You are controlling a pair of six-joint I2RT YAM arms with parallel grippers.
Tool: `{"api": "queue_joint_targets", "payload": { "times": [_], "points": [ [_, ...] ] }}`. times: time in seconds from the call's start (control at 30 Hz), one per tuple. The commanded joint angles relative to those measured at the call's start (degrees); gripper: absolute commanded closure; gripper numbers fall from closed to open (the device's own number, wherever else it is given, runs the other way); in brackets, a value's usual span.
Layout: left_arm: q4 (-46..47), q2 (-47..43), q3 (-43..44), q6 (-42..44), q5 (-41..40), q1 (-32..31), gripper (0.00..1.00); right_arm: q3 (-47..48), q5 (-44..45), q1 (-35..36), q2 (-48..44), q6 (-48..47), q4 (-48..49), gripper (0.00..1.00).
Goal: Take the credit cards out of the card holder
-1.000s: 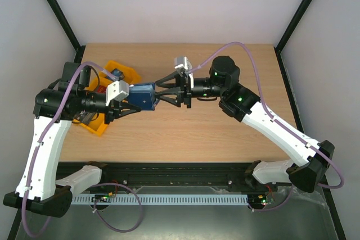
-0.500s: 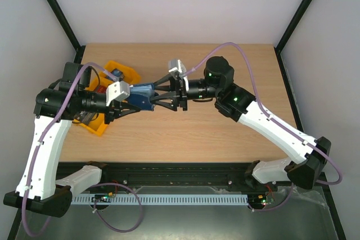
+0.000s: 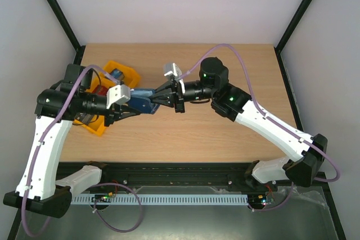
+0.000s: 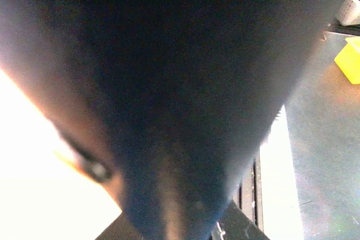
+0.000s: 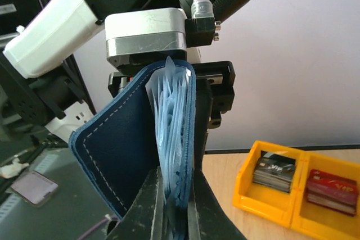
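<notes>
Closing in leftward, the right hand (image 5: pixel 175 190) is now pinching the card holder (image 5: pixel 121 144) by its light-blue inside, left hand (image 3: pixel 138 105) clamping it aloft, so card-pulling's probably starting.

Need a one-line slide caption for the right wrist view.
Right gripper pinches the pale inner pockets of the blue wallet held by the left gripper; yellow tray behind.

Right wrist view: lettering that reads as "VIP" is seen on the dark card (image 5: pixel 274 168), top of a stack in the left compartment of the yellow tray (image 5: pixel 264 206). Print on the red card (image 5: pixel 332 186) in the next compartment reads as "VIP" too.
</notes>
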Motion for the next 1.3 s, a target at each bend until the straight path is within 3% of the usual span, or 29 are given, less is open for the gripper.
{"api": "queue_joint_targets", "payload": {
  "times": [0.0, 0.03, 0.1, 0.13, 0.17, 0.2, 0.33, 0.43, 0.6, 0.77, 0.9, 1.0, 1.17, 1.27],
  "points": [
    [1.3, -0.2, -0.3, 0.7, 2.6, -0.2, 0.91, 2.0, 1.3, 0.7, 0.8, 1.4, 0.2, 0.98],
    [2.3, -0.4, -0.4, -0.7, 2.2, -0.2, 0.75, 1.9, 2.8, 0.7, 0.8, 1.8, 0.1, 0.98],
    [5.8, -0.7, -0.9, -5.2, -0.4, 0.0, 0.28, 1.8, 8.7, 0.7, 0.5, 3.2, 0.0, 0.98],
    [8.4, -1.0, -1.4, -8.1, -2.3, 0.1, 0.11, 1.6, 12.5, 0.7, 0.4, 3.9, -0.3, 0.98],
    [11.5, -1.4, -2.0, -11.4, -5.2, 0.3, 0.02, 1.6, 16.9, 0.7, 0.3, 4.8, -0.7, 0.98],
    [14.6, -1.8, -2.9, -15.3, -8.5, 0.5, 0.01, 1.8, 21.9, 0.6, 0.4, 5.9, -1.3, 0.98],
    [25.6, -2.2, -7.1, -26.4, -24.9, 1.6, 0.01, 4.0, 43.8, 0.7, 2.9, 13.8, -4.7, 0.98],
    [28.7, -1.8, -9.8, -28.8, -28.4, 1.5, 0.01, 6.0, 54.1, 1.4, 6.6, 19.7, -7.1, 0.98],
    [32.5, -0.4, -11.3, -33.1, -28.6, 1.5, 0.01, 10.8, 66.2, 8.8, 10.7, 19.1, -10.1, 0.98],
    [35.4, 0.3, -11.6, -36.8, -29.3, 1.5, 0.01, 13.7, 63.7, 11.1, 13.4, 16.7, -11.3, 0.98],
    [36.1, -0.4, -11.9, -37.4, -35.7, 2.1, 0.01, 13.3, 56.6, 11.2, 12.9, 13.6, -11.3, 0.98],
    [35.1, -1.6, -12.9, -36.3, -35.8, 2.7, 0.14, 11.4, 50.3, 10.4, 10.8, 12.4, -9.4, 0.98],
    [33.1, -3.4, -13.6, -35.3, -24.0, 5.1, 0.34, 9.4, 37.0, 8.1, 8.6, 10.9, -6.8, 0.98],
    [31.8, -3.9, -13.2, -34.6, -18.3, 6.3, 0.55, 9.4, 29.5, 6.4, 8.1, 10.7, -6.9, 0.98]
  ]
}}
